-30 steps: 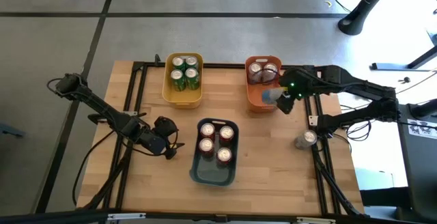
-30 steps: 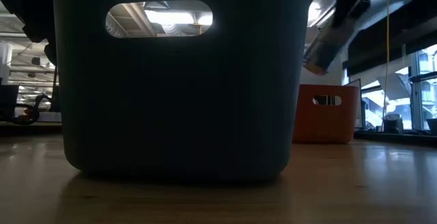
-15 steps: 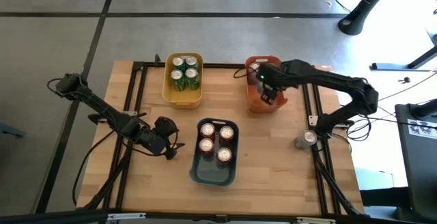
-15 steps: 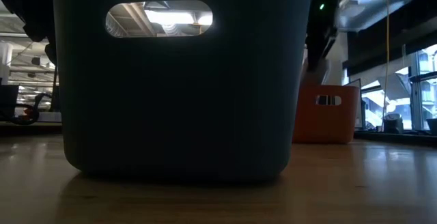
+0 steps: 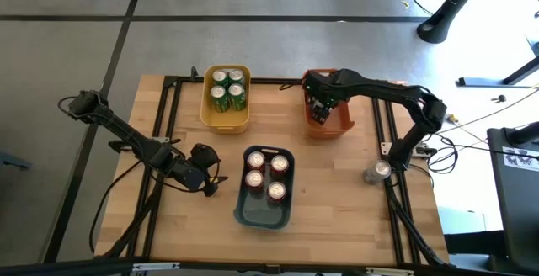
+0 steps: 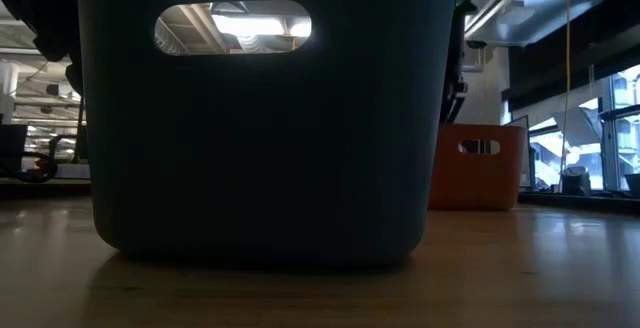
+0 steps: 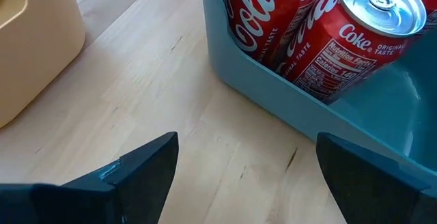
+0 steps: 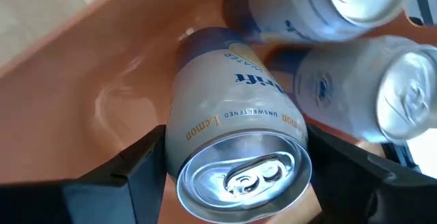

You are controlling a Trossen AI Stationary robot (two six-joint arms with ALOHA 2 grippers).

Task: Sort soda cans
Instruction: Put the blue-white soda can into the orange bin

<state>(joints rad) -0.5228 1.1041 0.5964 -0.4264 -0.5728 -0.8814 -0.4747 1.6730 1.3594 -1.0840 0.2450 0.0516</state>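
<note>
My right gripper [image 8: 239,183] is down in the orange bin [image 5: 340,124], shut on a silver-grey soda can [image 8: 235,135]. Two more silver-grey cans [image 8: 372,94] stand in that bin beside it. Another silver-grey can [image 5: 377,172] stands upright at the table's right edge. Several green cans [image 5: 227,89] fill the yellow bin [image 5: 224,120]. Four red cans [image 5: 267,175] stand in the blue-grey bin [image 5: 263,215]. My left gripper [image 7: 242,176] waits open at the table's left, a little short of the blue-grey bin's wall [image 7: 287,108]. My right gripper pinches the silver-grey can between its two fingers [image 8: 140,173], one on each side of the wall just below the top rim [image 8: 179,157]. The fingers come from above, pointing steeply down. The can stands nearly upright, its lower end down in the orange bin; whether it touches the floor I cannot tell.
The three bins sit in a triangle in the table's middle, with bare wood [image 5: 337,209] to the near right and near left. In the low view the dark bin [image 6: 260,118] fills the foreground and hides most of the table; the orange bin [image 6: 478,163] shows behind it.
My right gripper has carried the silver-grey can from the orange bin's near right corner toward the table's left and far edge, and down into the bin. The can has tipped from slanting to nearly upright. The left arm has kept still.
</note>
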